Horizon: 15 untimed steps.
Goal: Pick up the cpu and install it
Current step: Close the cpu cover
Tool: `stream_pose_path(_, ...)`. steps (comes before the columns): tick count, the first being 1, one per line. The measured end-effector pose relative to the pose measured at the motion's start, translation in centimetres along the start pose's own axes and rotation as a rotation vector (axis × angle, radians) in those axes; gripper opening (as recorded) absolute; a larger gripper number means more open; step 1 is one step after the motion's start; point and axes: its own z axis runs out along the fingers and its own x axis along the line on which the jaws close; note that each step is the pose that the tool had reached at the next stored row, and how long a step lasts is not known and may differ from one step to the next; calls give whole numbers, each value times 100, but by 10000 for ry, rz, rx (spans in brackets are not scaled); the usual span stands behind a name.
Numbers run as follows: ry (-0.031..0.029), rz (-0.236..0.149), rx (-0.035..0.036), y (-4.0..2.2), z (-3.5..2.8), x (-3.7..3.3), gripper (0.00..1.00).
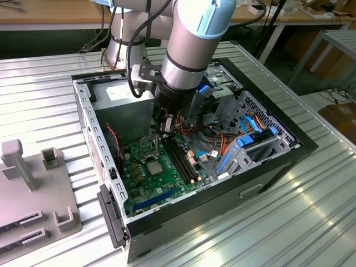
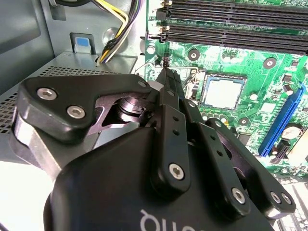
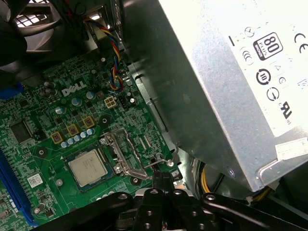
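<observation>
Where the cpu lies: the cpu (image 3: 89, 167) sits flat, silver face up, inside the socket (image 3: 117, 155) on the green motherboard (image 3: 43, 96). Nothing is touching it.
Socket frame: its metal frame shows along one side of the chip. No cover plate is down over the chip.
Lever: a thin wire lever (image 3: 161, 162) ends in a hook just beside the socket, near the power supply (image 3: 216, 86).
Claw: the gripper (image 3: 162, 182) has its two fingers pressed together into one narrow tip and holds nothing. The tip hangs close to the lever hook, beside the chip rather than over it.
Step in hand, as I judge it: the chip looks placed, so the work is at the latch.
Doing it well: keep the narrow tip on the wire only. Push along the lever's own swing, slowly, and stay off the chip's face and the small parts around the socket.
Risks: the tip could slip off the thin wire onto the board. The power supply wall and the yellow cables (image 2: 118, 29) crowd the wrist on that side.
Wider setting: the arm reaches down into the open computer case (image 1: 300, 146).
</observation>
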Motion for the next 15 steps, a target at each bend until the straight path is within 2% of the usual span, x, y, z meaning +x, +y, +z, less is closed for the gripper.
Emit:
stream_pose_path(3, -1, -1, 0, 0, 0, 2, 11)
stream_pose_path(15, 1, -13, -1, -66, -14, 130, 11)
